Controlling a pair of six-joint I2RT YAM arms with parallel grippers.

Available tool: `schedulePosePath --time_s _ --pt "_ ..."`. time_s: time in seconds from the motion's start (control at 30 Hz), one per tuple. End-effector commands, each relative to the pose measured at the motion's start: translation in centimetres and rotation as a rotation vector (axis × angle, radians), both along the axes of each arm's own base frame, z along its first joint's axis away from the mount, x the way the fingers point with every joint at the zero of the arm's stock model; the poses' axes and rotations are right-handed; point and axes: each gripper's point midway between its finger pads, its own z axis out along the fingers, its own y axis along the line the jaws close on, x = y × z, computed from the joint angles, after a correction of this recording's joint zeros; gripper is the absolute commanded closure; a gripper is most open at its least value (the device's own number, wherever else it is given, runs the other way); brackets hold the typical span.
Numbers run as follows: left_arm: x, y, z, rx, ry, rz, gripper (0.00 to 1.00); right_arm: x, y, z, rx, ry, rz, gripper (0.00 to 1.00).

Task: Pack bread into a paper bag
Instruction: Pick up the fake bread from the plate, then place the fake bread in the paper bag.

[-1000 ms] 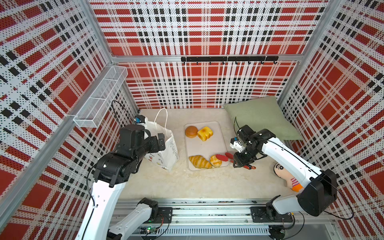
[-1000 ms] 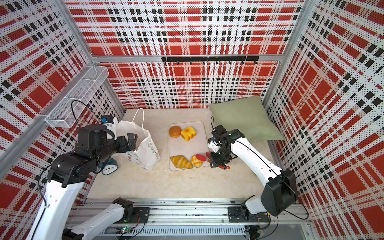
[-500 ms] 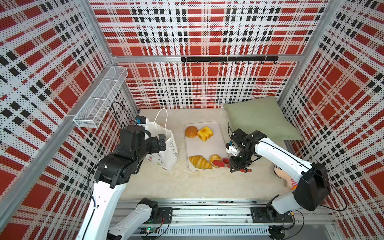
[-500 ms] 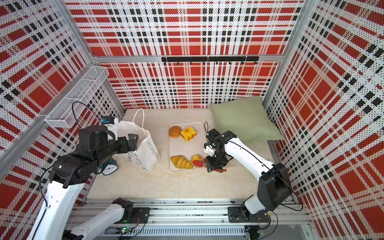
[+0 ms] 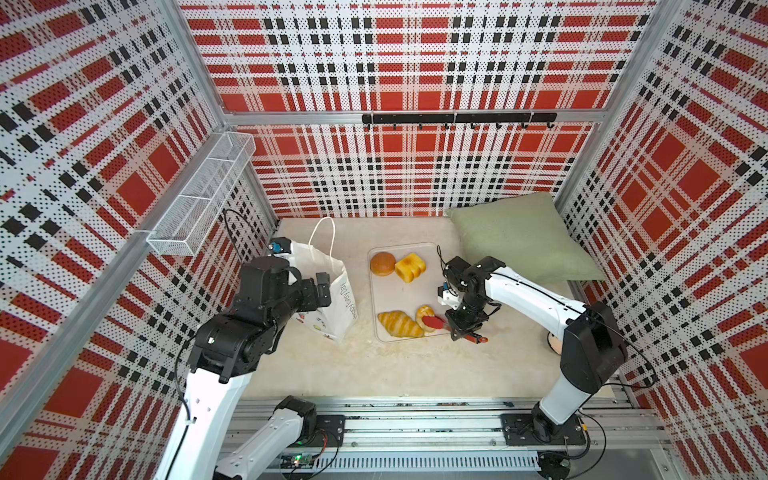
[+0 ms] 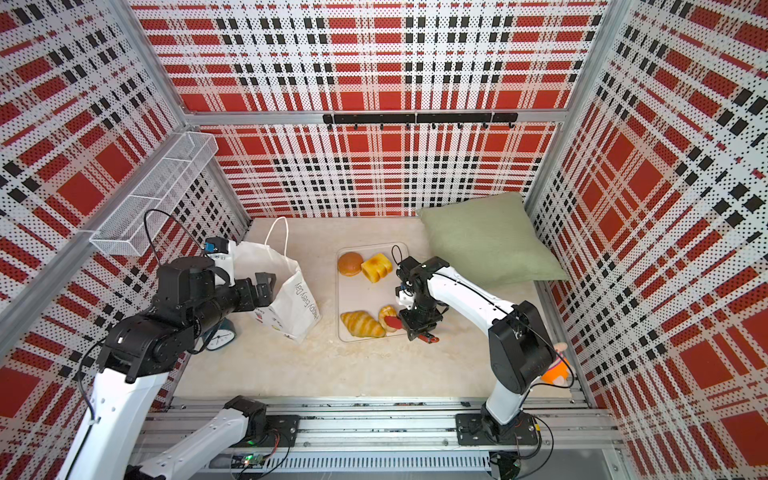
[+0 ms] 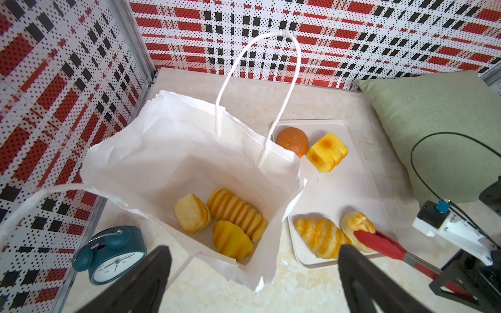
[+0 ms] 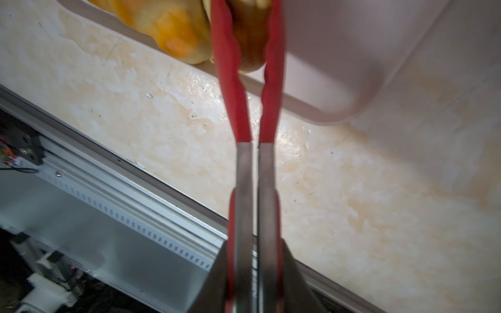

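Note:
The white paper bag [image 5: 332, 291] [image 7: 189, 151] stands open left of the tray. Three pieces of bread lie inside it, among them a ridged loaf [image 7: 235, 210]. My left gripper [image 7: 252, 271] [image 5: 322, 286] hangs open and empty by the bag's mouth. On the tray lie a round bun [image 5: 382, 263], a yellow toast [image 5: 410, 267] and a croissant [image 5: 399, 324]. My right gripper [image 5: 463, 328] [image 8: 253, 271] is shut on the red-tipped tongs [image 8: 245, 168] [image 7: 379, 242]. The tong tips are pinched on a small roll [image 5: 424, 312] [image 8: 250, 40] at the tray's near edge.
The white tray [image 5: 411, 297] lies mid-table. A green cushion [image 5: 515, 237] fills the back right corner. A teal alarm clock [image 7: 113, 254] stands by the bag, under my left arm. A wire basket [image 5: 203, 199] hangs on the left wall. A doll [image 6: 555, 370] lies behind my right arm.
My right gripper carried the tongs left to the tray's near edge and squeezed them, so the red tips closed on the small roll. The left arm stayed put.

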Motion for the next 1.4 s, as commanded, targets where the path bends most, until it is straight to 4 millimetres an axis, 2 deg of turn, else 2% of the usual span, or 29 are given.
schedulePosePath --time_s 0.0,0.13,0.37,0.5,0.6,0.7,0.83,1.07,1.27,1.37 --pt "0.1 0.2 0.3 0.015 -0.021 0.003 0.01 1.3 0.7 2.2 0.034 -0.083 -0.004 0.84" --pt "0.3 0.3 0.4 0.022 -0.022 0.008 0.01 2.1 1.4 6.1 0.106 -0.169 -0.026 0.86" --pt "1.1 0.4 1.7 0.026 -0.048 0.027 0.01 3.9 4.6 16.7 0.317 -0.340 -0.032 0.83" --pt "1.1 1.0 2.9 0.027 -0.079 0.062 0.01 3.6 7.5 23.2 0.474 -0.434 0.015 0.81" --pt "1.2 1.1 3.8 0.013 -0.104 0.072 0.01 2.6 9.8 25.7 0.558 -0.454 0.066 0.77" --pt "1.3 1.2 4.6 0.001 -0.128 0.083 0.01 1.9 12.1 26.5 0.585 -0.455 0.118 0.77" --pt "1.1 1.6 5.3 -0.006 -0.150 0.108 0.01 0.8 15.1 26.5 0.622 -0.434 0.190 0.76" --pt "0.5 2.3 6.8 -0.031 -0.207 0.138 0.01 0.4 19.7 24.3 0.654 -0.389 0.263 0.76" --pt "0.0 2.4 6.9 -0.042 -0.219 0.137 0.01 0.5 22.3 23.4 0.688 -0.370 0.293 0.75" --pt "-0.1 2.3 6.8 -0.040 -0.218 0.125 0.01 0.5 22.8 23.0 0.690 -0.360 0.298 0.75"
